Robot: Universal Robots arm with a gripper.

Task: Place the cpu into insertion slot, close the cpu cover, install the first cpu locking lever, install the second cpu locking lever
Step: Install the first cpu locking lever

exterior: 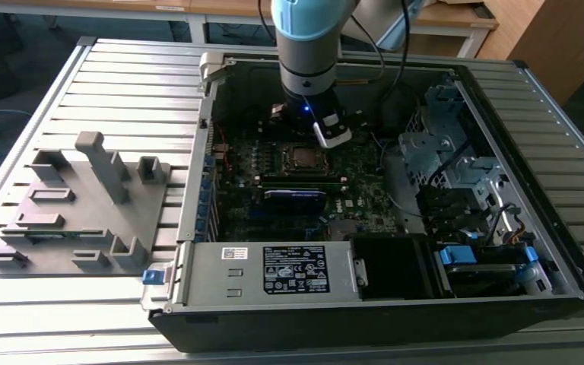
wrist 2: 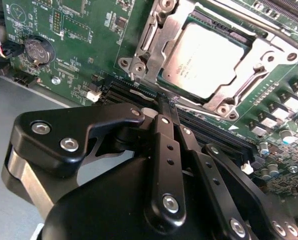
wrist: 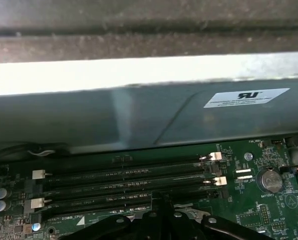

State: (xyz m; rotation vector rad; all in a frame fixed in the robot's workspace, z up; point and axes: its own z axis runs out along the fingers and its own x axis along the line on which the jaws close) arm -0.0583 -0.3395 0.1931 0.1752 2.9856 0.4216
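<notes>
Silvery-grey cpu is already sitting in the insertion slot, and the cpu cover looks folded down flat around it, with the chip's top showing through the square window. So going by these shots, the first two steps are done.

Now the bit that matters. In the second wrist view the pincer has its two black fingers squeezed together to a point, and I can't make out anything held between them. That point sits right at the edge of the socket that faces the long black memory slots, close to one corner of the cover. The cpu lies straight ahead of the fingertips, just past that edge. The slots run along the same edge, so the fingers reach in across them, not along them.

A thin bright rod seems to run along that side of the cover just beyond the tip. It might be a locking lever, but I can't tell if it's latched or if the tip touches it.

In the exterior view the pincer hangs over the far edge of the socket, above the green circuit board.
</notes>
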